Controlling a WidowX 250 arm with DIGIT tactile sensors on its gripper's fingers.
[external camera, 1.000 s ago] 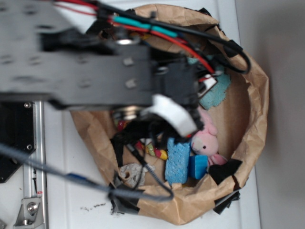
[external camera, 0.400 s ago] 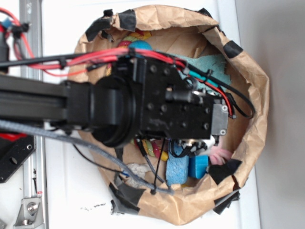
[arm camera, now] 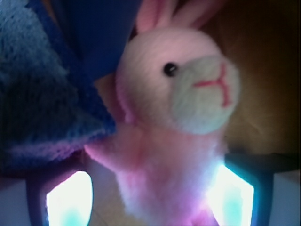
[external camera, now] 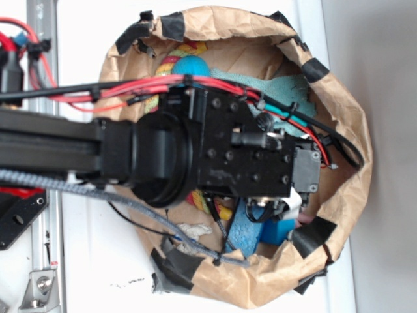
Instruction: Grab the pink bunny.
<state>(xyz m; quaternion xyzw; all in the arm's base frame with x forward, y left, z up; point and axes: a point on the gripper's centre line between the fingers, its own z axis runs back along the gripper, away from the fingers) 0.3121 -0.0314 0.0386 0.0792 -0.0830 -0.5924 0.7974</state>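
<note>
A: Start big. What's the arm doing over the paper bag (external camera: 339, 117)?

B: It reaches across from the left and its black wrist housing covers most of the bag's opening. Compared with a second ago, when the arm was a blur higher up and the pink bunny (arm camera: 174, 122) lay plain to see against the bag's right wall, the head has swung over and dropped in; since the nearer earlier frame it has sunk a touch more and the bag's right rim has bulged outward.

A: So where is the bunny now?

B: Under the gripper (arm camera: 150, 197), beside the blue sponge (external camera: 244, 231). The exterior view shows at most a sliver of pink there. The wrist view fills with it: face up, ears toward the top, body running down between the fingers (arm camera: 68, 197).

A: Closed on it?

B: Not that I can see. The two bright pads stand well apart, one at each side of its lower body; the fur overlaps the right one, but I see no squeeze. I judge it poised to close.
</note>
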